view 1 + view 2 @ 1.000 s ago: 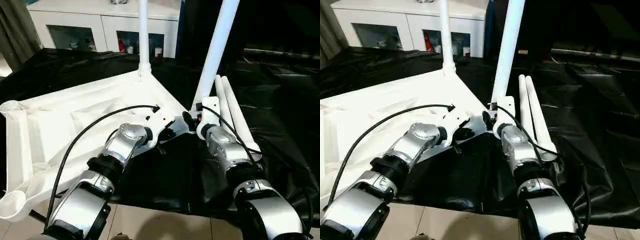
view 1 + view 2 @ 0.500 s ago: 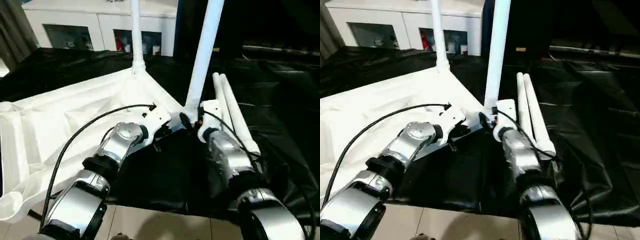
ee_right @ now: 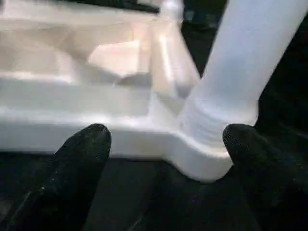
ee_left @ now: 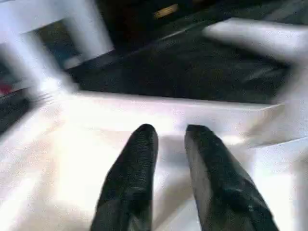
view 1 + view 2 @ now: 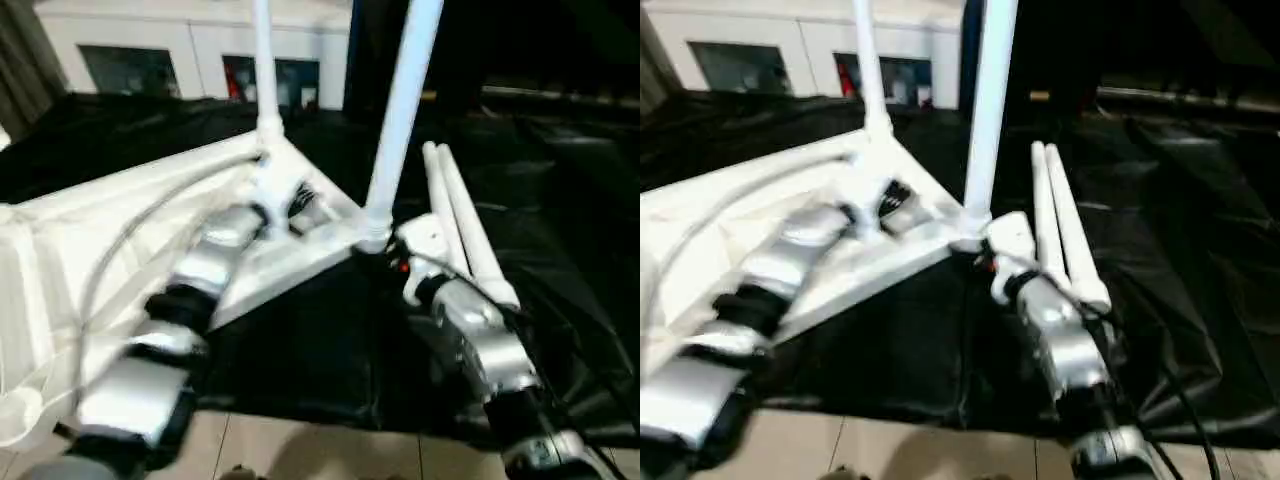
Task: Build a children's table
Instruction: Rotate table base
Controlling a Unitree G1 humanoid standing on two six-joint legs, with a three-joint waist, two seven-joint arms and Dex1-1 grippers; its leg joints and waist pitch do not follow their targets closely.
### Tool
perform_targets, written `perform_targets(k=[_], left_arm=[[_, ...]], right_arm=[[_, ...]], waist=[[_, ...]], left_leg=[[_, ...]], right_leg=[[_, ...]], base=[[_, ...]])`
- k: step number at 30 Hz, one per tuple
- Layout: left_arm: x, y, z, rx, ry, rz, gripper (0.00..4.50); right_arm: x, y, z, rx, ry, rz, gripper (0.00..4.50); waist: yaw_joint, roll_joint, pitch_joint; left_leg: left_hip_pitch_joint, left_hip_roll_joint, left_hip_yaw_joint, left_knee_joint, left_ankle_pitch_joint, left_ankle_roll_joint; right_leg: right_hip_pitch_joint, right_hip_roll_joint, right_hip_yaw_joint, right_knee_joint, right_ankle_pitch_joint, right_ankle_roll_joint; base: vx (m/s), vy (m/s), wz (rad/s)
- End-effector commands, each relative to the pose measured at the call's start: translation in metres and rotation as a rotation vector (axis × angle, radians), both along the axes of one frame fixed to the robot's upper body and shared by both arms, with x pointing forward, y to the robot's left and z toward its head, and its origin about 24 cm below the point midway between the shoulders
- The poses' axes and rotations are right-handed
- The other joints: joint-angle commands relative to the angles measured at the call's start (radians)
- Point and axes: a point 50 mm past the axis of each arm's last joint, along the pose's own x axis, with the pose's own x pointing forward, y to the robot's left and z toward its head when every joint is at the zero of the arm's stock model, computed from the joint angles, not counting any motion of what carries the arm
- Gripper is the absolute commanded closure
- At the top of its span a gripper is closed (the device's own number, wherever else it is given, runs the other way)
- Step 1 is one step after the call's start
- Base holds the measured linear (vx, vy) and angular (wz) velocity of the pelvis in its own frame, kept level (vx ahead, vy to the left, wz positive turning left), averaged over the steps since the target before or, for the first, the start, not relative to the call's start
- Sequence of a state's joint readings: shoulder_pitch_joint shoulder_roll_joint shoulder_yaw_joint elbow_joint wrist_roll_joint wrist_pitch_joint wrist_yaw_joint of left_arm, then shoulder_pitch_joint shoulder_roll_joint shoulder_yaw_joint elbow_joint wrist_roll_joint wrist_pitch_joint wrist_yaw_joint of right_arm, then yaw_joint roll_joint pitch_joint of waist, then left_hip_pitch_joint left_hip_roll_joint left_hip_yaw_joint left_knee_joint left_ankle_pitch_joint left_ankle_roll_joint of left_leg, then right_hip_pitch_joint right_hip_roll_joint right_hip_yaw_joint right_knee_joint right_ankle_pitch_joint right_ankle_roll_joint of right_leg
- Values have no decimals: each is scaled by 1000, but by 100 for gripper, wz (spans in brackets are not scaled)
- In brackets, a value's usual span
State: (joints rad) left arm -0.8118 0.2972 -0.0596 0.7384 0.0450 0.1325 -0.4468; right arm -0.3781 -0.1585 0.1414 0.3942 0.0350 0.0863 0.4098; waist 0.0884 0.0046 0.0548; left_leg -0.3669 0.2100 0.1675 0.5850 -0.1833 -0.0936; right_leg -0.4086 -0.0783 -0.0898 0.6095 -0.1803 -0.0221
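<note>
The children's table lies upside down: its white ribbed tabletop [image 5: 90,230] rests on a black sheet. One leg [image 5: 263,70] stands in the far corner socket, and a second leg [image 5: 400,110] stands in the near corner socket [image 3: 207,130]. Two loose legs [image 5: 455,215] lie side by side to the right. My left gripper [image 4: 171,134] hovers over the tabletop's underside near the far leg, its fingers [image 4: 142,144] slightly apart with nothing between them. My right gripper [image 3: 166,144] sits just before the near socket, open wide, with the leg's base beyond its fingertips.
The black sheet [image 5: 560,200] covers the worktable under the children's table and is crumpled at the right. A white glass-door cabinet [image 5: 200,50] stands at the back. Tiled floor [image 5: 320,445] shows at the near edge.
My left arm has swung away from the near corner, over the tabletop toward the far leg, and its fingers have parted. My right gripper has opened wider. The camera shifted too.
</note>
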Motion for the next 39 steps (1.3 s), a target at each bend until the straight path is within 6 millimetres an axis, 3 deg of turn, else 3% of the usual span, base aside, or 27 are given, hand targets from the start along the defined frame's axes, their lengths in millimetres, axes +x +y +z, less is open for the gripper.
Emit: perform_targets(k=[1,3,4,5,6,8,10,14,16,17,18,19,20,23,25,28,30,39], left_arm=[[-2,20,2,43,10,82,286],[-13,65,10,149,11,222,277],[-19,78,14,181,8,260,267],[-24,88,17,198,6,291,258],[-31,102,21,229,8,329,247],[-45,119,24,273,40,356,240],[-56,125,22,276,106,351,225],[-73,137,16,377,199,349,198],[-82,144,14,420,238,365,189],[-87,149,13,436,260,380,180],[-90,153,12,447,274,389,167],[-94,157,11,465,285,406,159],[-97,164,11,497,294,438,153],[-105,183,14,574,295,525,122],[-107,187,16,587,297,541,115],[-118,207,26,668,305,625,83],[-121,209,28,682,313,634,74],[-132,215,17,708,376,642,17]], right_arm=[[-2,0,-1,-43,14,7,31],[-3,0,-5,-87,41,6,31],[-4,0,-6,-97,47,5,31],[-4,0,-6,-108,55,2,31],[-4,-1,-8,-119,67,-3,31],[-5,-1,-12,-140,98,-11,31],[-5,0,-15,-152,121,-9,31],[-3,7,-19,-150,151,4,31],[0,12,-20,-144,162,9,31],[2,15,-20,-142,166,11,31],[4,17,-21,-140,169,12,31],[5,19,-21,-136,176,10,31],[8,22,-21,-133,182,7,31],[14,29,-22,-135,194,5,31],[14,30,-22,-135,196,5,31],[18,35,-23,-137,206,4,31],[20,35,-24,-135,208,2,31],[24,41,-26,-129,215,-4,31]], waist=[[3,9,-70],[-2,9,-66],[-3,9,-68],[-4,7,-67],[-2,10,-68],[-2,10,-66],[3,15,-64],[9,20,-60],[2,20,-60],[-2,20,-59],[-2,26,-60],[-5,24,-60],[-7,30,-58],[-6,33,-61],[-6,34,-62],[-4,37,-63],[-5,32,-62],[-5,33,-59]], left_leg=[[9,20,-4,-68,-180,26],[4,17,-3,-70,-184,21],[5,22,-6,-71,-175,13],[8,20,-3,-70,-168,13],[13,23,-4,-69,-170,9],[11,22,-3,-71,-170,9],[17,22,0,-70,-183,2],[14,20,-2,-76,-224,-14],[8,18,-7,-79,-236,-18],[11,17,-6,-78,-245,-19],[13,17,-7,-77,-247,-21],[12,17,-7,-77,-252,-22],[12,17,-8,-78,-260,-23],[13,15,-10,-76,-258,-27],[14,15,-10,-75,-251,-31],[17,16,-11,-74,-261,-35],[17,16,-10,-75,-266,-34],[19,16,-12,-78,-314,-37]], right_leg=[[62,-63,50,-66,-147,-185],[62,-59,51,-67,-160,-180],[64,-64,52,-60,-146,-181],[59,-59,52,-63,-137,-181],[56,-60,53,-59,-130,-186],[55,-59,54,-60,-127,-190],[48,-57,55,-61,-137,-197],[49,-59,57,-64,-175,-187],[53,-61,56,-61,-186,-185],[50,-61,57,-65,-202,-184],[50,-61,56,-65,-203,-186],[50,-60,56,-66,-201,-188],[49,-57,55,-67,-200,-188],[50,-56,54,-62,-172,-197],[50,-56,55,-59,-152,-200],[48,-55,54,-56,-132,-207],[49,-55,54,-59,-138,-207],[45,-59,56,-63,-214,-203]], base=[[0,0,0],[0,0,0],[0,0,0],[0,0,0],[0,0,0],[0,0,0],[0,0,0],[0,0,0],[0,0,0],[0,0,0],[0,0,0],[0,0,0],[0,0,0],[0,0,0],[0,0,0],[0,0,0],[0,0,0],[0,0,0]])
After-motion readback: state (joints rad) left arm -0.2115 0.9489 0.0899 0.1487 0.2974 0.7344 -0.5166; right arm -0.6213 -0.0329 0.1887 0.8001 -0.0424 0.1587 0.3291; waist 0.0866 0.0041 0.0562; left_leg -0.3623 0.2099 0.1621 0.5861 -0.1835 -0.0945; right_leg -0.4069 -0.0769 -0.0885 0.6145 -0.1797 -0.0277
